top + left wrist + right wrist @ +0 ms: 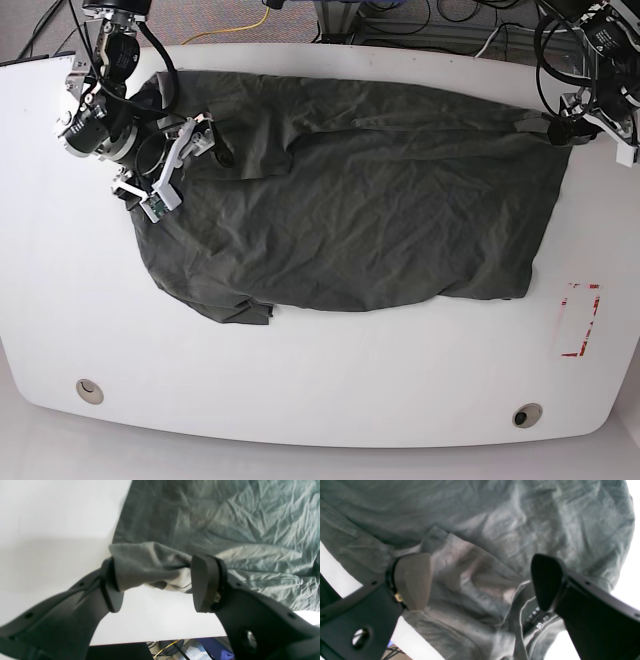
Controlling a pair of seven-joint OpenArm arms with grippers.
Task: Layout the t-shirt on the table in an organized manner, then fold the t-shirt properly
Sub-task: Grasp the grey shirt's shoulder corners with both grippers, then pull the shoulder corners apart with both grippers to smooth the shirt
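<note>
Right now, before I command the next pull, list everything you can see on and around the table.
t-shirt: one, dark charcoal grey-green, spread wrinkled across the table's middle, collar end towards the base view's left
table: one, glossy white, under everything
grommet holes: two, round, near the front edge, one left, one right
red tape rectangle: one, red, on the table right of the shirt
cables: several, black and one yellow, on the floor behind the table
left hand: one, black, a bunched shirt corner between its wide-set fingers
right hand: one, black, open over the collar area
</note>
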